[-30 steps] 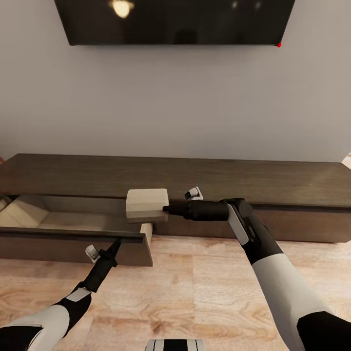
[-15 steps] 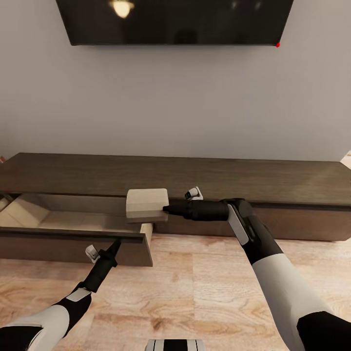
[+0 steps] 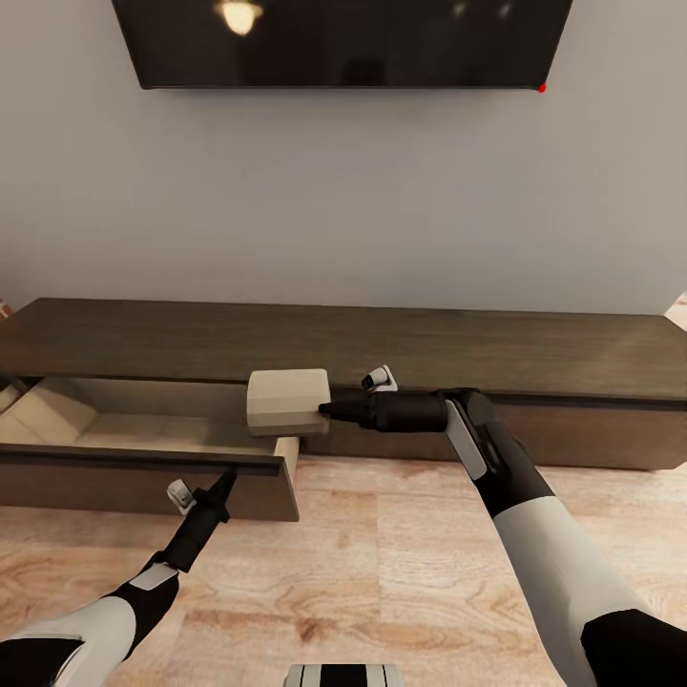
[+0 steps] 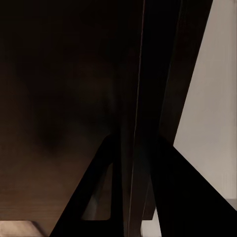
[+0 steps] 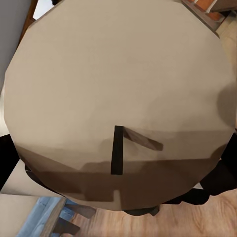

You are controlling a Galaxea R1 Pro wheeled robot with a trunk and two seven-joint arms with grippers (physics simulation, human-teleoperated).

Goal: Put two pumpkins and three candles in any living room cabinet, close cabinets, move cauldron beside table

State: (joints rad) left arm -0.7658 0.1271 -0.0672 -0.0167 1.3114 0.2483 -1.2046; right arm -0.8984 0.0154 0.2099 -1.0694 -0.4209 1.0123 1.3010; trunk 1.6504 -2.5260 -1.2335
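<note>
A beige candle (image 3: 286, 401) hangs level with the cabinet's (image 3: 401, 348) front, over the right end of its open drawer (image 3: 143, 482). My right gripper (image 3: 322, 410) is shut on the candle from the right. In the right wrist view the candle's round face (image 5: 118, 94) with its dark wick sits very close. My left gripper (image 3: 229, 474) is shut on the top edge of the drawer front near its right end. In the left wrist view the black fingers (image 4: 94, 192) straddle that thin dark panel (image 4: 148, 74). The drawer's pale wood interior (image 3: 124, 429) looks bare. Pumpkins, cauldron and table are out of view.
A black TV (image 3: 343, 43) hangs on the grey wall above the cabinet. Light wood floor (image 3: 401, 572) spreads in front of the cabinet, with my base (image 3: 343, 676) at the lower edge of the head view. The cabinet's right half stays closed.
My base has backed slightly away from the cabinet, drawing the gripped drawer a little further open.
</note>
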